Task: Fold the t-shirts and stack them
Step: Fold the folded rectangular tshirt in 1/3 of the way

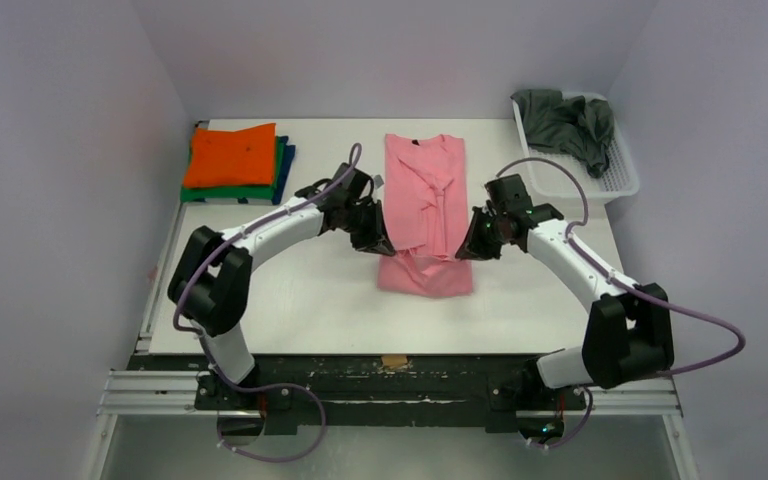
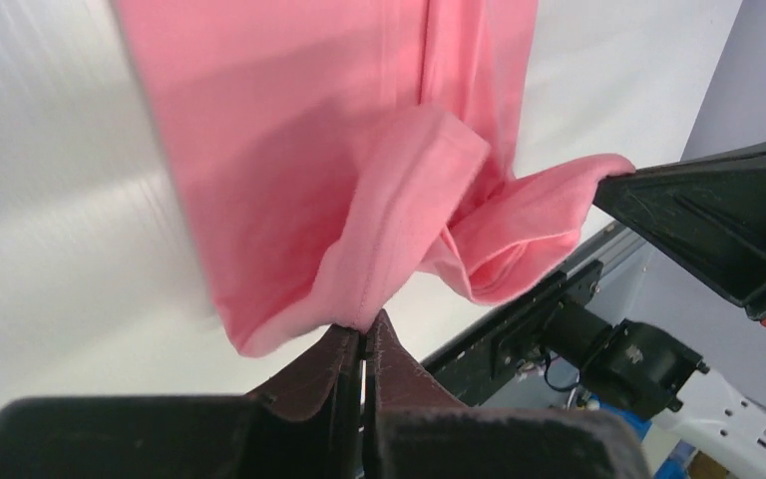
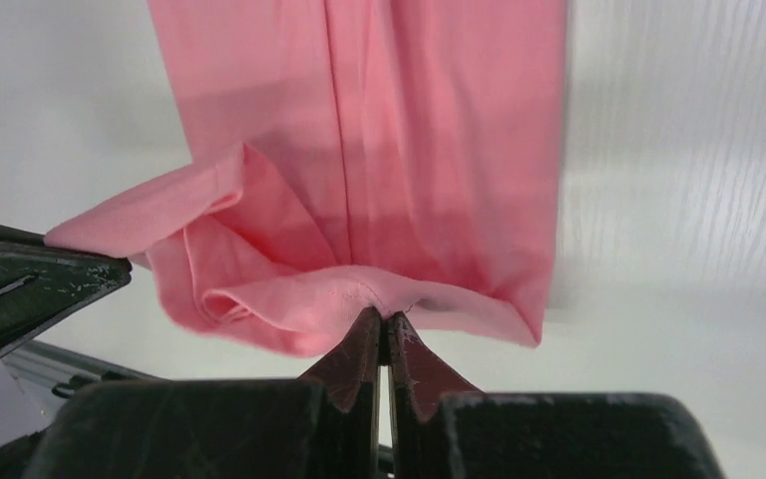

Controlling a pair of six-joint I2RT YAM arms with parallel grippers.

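White tabletop (image 1: 290, 300), boxed by pale lilac walls at left, back and right; dark rail along near edge.

Centre: salmon pink t-shirt (image 1: 423, 180), folded lengthwise into a narrow strip, collar end toward back wall, long edges roughly parallel to table sides. Near part bunched and doubled, partly lifted off the surface.

Left gripper (image 1: 378, 243) at strip's left edge, fingers (image 2: 344, 374) closed tight, pinching a stitched hem of the pink cloth. Right gripper (image 1: 467, 247) at opposite edge, fingers (image 3: 359, 359) likewise clamped on a fold of the same shirt. Loose pink cloth sagging between the two pinch points.

Far left corner: bright orange folded t-shirt (image 1: 230, 155) topping a stack, green folded t-shirt (image 1: 225, 193) beneath, stack close to left table edge. Something dark blue showing at stack's right side; cannot tell what.

Far right corner: white slotted plastic basket (image 1: 620, 180) against right edge, crumpled dark grey t-shirt (image 1: 565, 125) inside, spilling over rim.

Bare white surface on both sides of pink strip, widest at near left; open strip also between shirt and near rail. Stack and basket each close to an arm.
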